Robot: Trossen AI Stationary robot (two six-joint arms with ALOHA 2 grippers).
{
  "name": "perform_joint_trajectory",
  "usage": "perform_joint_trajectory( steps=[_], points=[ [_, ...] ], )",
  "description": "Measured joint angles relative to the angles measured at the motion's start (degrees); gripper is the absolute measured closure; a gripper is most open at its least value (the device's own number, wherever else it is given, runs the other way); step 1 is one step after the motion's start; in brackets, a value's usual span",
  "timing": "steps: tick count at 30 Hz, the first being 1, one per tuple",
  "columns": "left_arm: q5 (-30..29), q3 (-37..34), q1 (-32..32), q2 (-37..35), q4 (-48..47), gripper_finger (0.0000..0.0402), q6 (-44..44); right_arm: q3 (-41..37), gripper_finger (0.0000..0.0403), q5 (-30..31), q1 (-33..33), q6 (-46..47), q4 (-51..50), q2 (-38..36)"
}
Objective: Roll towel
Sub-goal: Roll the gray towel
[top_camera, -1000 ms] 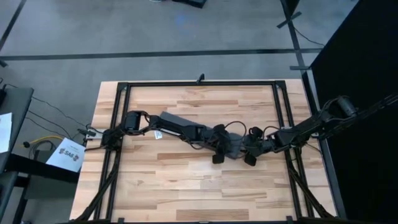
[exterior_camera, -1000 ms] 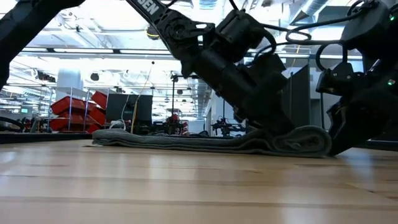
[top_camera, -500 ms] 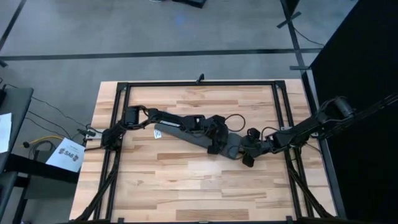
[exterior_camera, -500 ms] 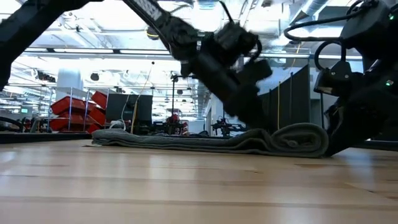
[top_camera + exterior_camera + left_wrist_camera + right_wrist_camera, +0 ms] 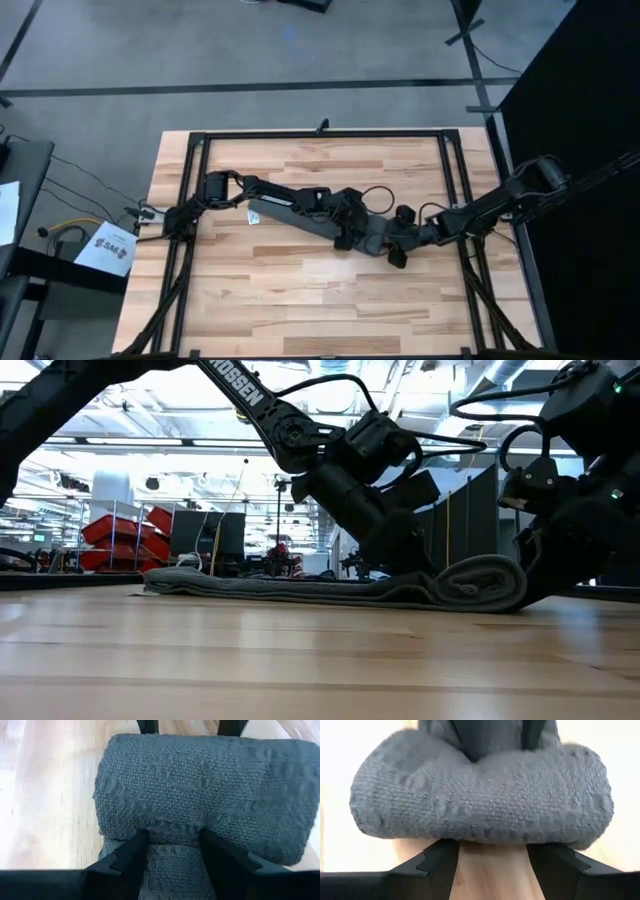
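The dark grey towel (image 5: 300, 212) lies as a long strip across the middle of the table, with a small white label (image 5: 253, 215) near its left end. Its right end is wound into a thick roll (image 5: 480, 582) that rests on the wood. My left gripper (image 5: 172, 837) stands open over the flat strip, just left of the roll. On the roll's right side, my right gripper (image 5: 492, 852) is open and low at the table. My left gripper has both fingertips (image 5: 136, 840) against the roll's left side (image 5: 170, 827), where the roll meets the flat strip. The fingers slant down from the left, spread across the cloth, and dent it slightly. My right gripper sets its two spread fingertips (image 5: 442, 852) against the roll's lower right side (image 5: 490, 832), coming nearly level from the table's right. The roll bulges over them and lies on the table.
A black frame (image 5: 320, 133) borders the wooden table. Bare wood (image 5: 320, 300) lies between the towel and the near edge. A sheet of paper (image 5: 105, 247) lies off the table's left edge.
Both grippers have moved toward the table's left edge. The roll has turned a little further onto the flat strip and stands slightly thicker and farther left; the towel's left end has stayed where it was.
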Motion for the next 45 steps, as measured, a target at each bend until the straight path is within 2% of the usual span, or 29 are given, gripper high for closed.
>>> perform_joint_trajectory(
  steps=[14,25,30,36,41,45],
  points=[
    [-0.4,3.4,-0.4,-1.0,-9.1,0.0228,-2.0,6.2,0.0184,0.9,-3.4,-11.0,0.6,-0.1],
    [-1.7,8.1,-0.5,-1.0,-18.4,0.0228,-2.0,6.3,0.0184,1.1,-4.1,-11.2,0.5,0.1],
    [-1.7,10.7,-0.5,-1.0,-23.4,0.0228,-1.8,6.3,0.0184,1.3,-4.3,-11.2,2.9,3.0],
    [-1.7,13.7,-0.2,-1.0,-32.1,0.0228,-1.3,6.3,0.0184,1.4,-4.5,-12.7,8.9,6.8],
    [-2.0,16.1,-0.1,-1.0,-39.3,0.0228,-0.1,6.3,0.0184,1.3,-5.4,-14.1,11.6,7.0],
    [-7.1,20.0,-0.1,-1.1,-50.4,0.0228,2.3,6.3,0.0184,0.8,-6.7,-16.0,14.5,7.3]
  ],
)
